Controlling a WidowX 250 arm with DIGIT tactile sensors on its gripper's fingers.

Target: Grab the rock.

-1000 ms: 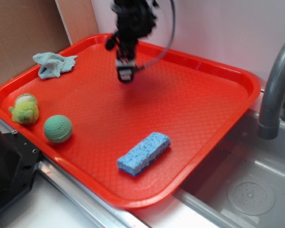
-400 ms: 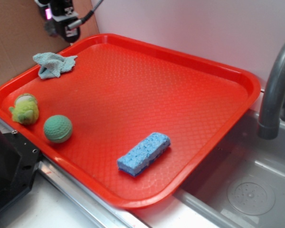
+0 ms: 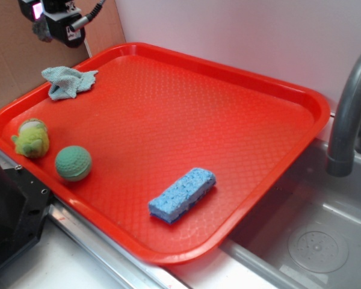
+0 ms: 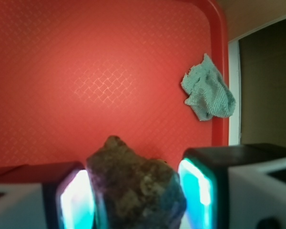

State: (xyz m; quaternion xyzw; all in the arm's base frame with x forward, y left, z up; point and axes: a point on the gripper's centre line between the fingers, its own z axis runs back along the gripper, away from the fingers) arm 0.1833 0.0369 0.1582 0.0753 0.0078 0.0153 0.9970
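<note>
Wrist | jaws pinch rock (image 4: 136, 188) | tray (image 3: 301, 99): cloth (image 3: 68, 81), ball (image 3: 73, 162), sponge (image 3: 182, 194)

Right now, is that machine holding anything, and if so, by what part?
Yes. The tool holds the rock, a rough brown-grey lump, clamped by its two opposite sides between the glowing pads, high above the red tray.

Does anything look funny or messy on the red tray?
Only a little. The pale teal cloth lies crumpled in a heap near the red plastic tray's far left corner. The claw holds the lumpy brown-grey rock above the tray. Nothing looks spilled or broken.
</note>
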